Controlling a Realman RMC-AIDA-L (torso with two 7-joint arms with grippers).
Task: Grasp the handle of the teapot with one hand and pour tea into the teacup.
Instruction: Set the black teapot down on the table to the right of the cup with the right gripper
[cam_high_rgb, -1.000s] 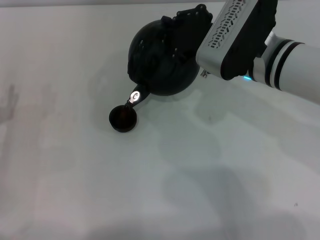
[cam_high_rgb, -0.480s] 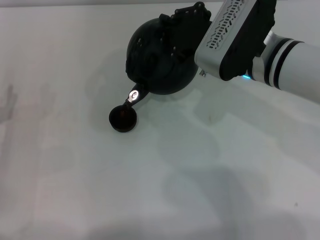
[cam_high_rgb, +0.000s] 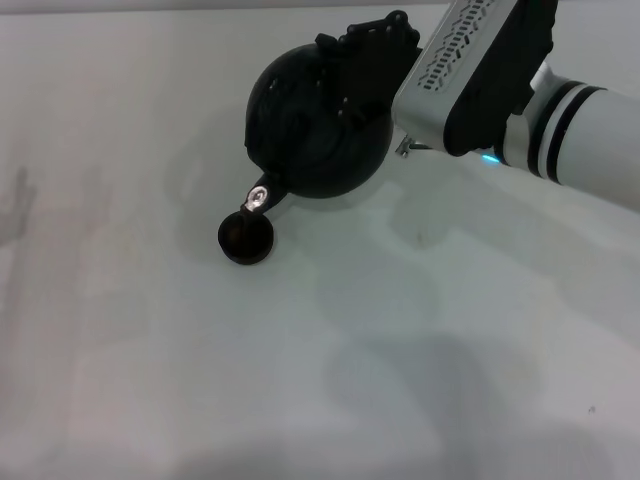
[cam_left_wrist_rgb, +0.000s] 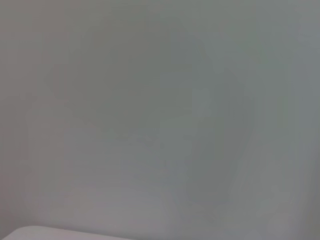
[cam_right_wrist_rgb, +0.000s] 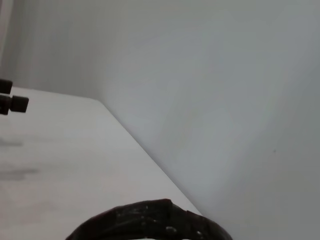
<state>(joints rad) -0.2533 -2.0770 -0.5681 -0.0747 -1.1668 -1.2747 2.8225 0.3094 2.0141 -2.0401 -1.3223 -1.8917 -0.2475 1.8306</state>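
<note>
The matte-black teapot (cam_high_rgb: 305, 125) hangs tilted above the white table (cam_high_rgb: 150, 350) at the back centre. Its pale metallic spout tip (cam_high_rgb: 258, 197) points down, just above the far rim of the tiny dark teacup (cam_high_rgb: 246, 238). My right gripper (cam_high_rgb: 372, 45) is on top of the pot, shut on the handle, which it mostly hides in the head view. A dark ribbed arc of the handle (cam_right_wrist_rgb: 150, 220) shows in the right wrist view. No stream of tea is visible. My left gripper is out of the head view.
My right arm's white and black forearm (cam_high_rgb: 560, 120) comes in from the upper right. The left wrist view shows only a plain pale surface. Small black blocks (cam_right_wrist_rgb: 12, 102) show at one edge of the right wrist view.
The teapot has shifted slightly left and tilted further. Its spout tip has dropped closer to the teacup. The cup has not moved.
</note>
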